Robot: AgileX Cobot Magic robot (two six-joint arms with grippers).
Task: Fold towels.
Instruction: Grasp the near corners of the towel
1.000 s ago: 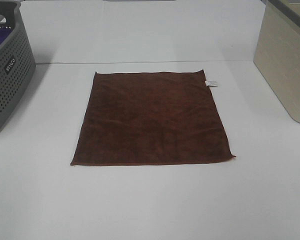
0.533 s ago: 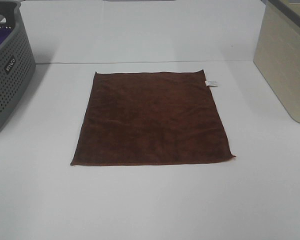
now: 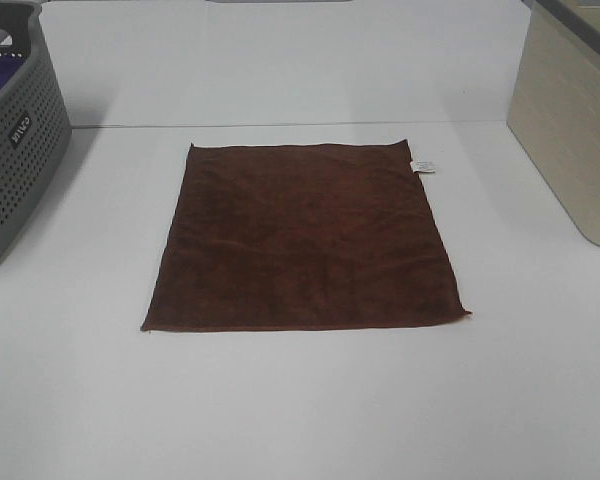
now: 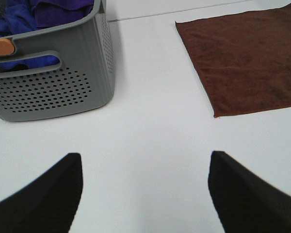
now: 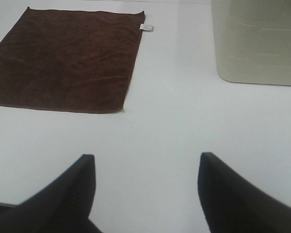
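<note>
With left gripper (image 4: 145, 155) and right gripper (image 5: 146, 155) spread empty, I judge the brown plush towel (image 3: 305, 240) limp, light, probably best pinched at near corners.

I see a white worktop (image 3: 300, 410) | brown towel (image 3: 302, 238) lies flat and open in the middle, its small white tag (image 3: 423, 166) at the far right corner | grey basket (image 3: 15, 150) with holes stands at the left | beige bin (image 3: 570, 130) stands at the right, both apart from the towel
</note>
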